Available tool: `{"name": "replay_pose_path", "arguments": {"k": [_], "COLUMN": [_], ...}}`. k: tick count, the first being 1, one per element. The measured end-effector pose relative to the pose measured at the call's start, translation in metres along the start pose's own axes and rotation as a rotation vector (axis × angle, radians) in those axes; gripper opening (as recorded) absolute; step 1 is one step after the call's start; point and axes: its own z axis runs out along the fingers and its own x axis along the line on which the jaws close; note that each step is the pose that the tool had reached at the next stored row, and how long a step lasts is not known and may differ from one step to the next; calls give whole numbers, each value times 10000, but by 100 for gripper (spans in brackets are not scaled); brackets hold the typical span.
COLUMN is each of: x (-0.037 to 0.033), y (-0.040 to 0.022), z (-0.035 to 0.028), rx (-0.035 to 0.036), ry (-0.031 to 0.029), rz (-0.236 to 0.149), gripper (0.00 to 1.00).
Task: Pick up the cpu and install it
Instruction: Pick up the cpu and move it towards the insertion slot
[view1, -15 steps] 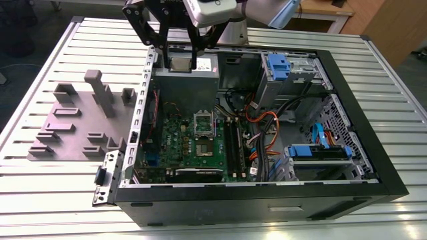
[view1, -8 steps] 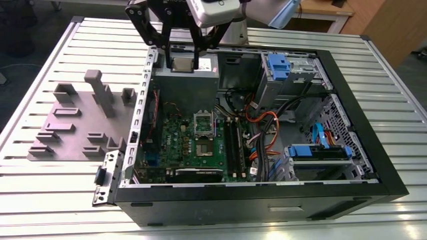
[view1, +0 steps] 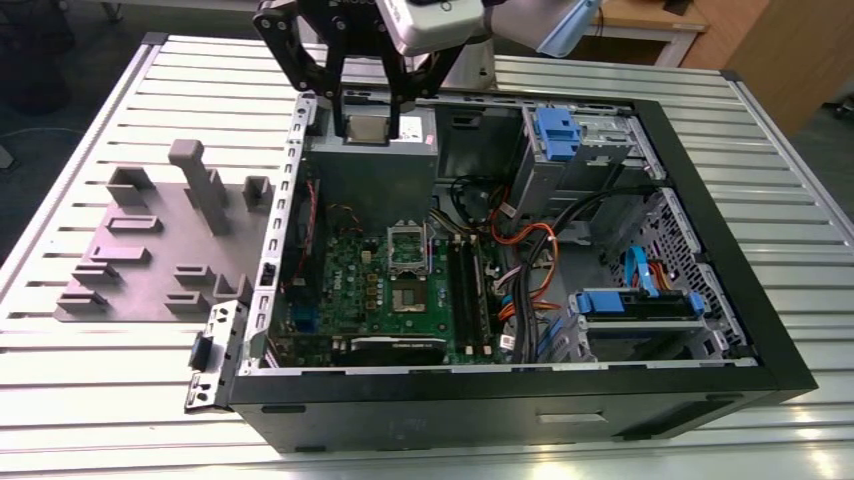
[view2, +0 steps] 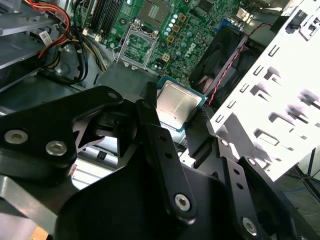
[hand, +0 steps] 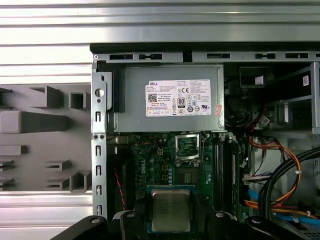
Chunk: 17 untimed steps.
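The cpu (view1: 363, 127) is a small silvery square chip. My gripper (view1: 363, 122) is shut on it, a black finger on each side. It hangs above the grey power supply (view1: 374, 165) at the far end of the open computer case (view1: 534, 390). Both wrist views show the cpu (view2: 176, 104) (hand: 171, 210) flat between the fingers (view2: 150, 117), metal top showing. The empty socket (view1: 407, 245) (hand: 189, 147) (view2: 137, 47), with its metal frame, lies on the green board (view1: 347, 285), apart from the cpu.
The dark square socket (view1: 411, 293) sits on the board beside its open metal frame. Memory sticks (view1: 467, 290), orange and black cables (view1: 527, 260) and blue drive bays (view1: 634, 300) crowd the case. A grey blocky fixture (view1: 160, 250) lies on the slatted table (view1: 747, 130) at the exterior view's left.
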Motion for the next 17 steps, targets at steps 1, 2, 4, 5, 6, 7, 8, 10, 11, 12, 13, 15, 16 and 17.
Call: {"name": "replay_pose_path", "arguments": {"k": [1,2,4,5,6,7,8,10,11,12,13,15,16,17], "x": [-1,-1,-3,-3,-4,-5,-5,-6,-6,-7,-7,-10,-16,-24], "y": [0,0,0,0,-3,-10,-22,-61,-84,-104,-114,-116,-116,-116], "z": [0,0,0,0,-1,0,0,1,0,0,1,1,2,1], "rx": [0,0,0,0,1,0,0,-1,0,0,0,-1,-1,1], "ry": [0,0,0,1,1,0,1,0,0,0,-1,0,0,0], "rz": [0,0,0,0,-1,-2,-2,-1,0,0,-1,0,-1,0], "gripper": [47,47,47,47,47,47,47,47,47,47,47,47,47,47]}}
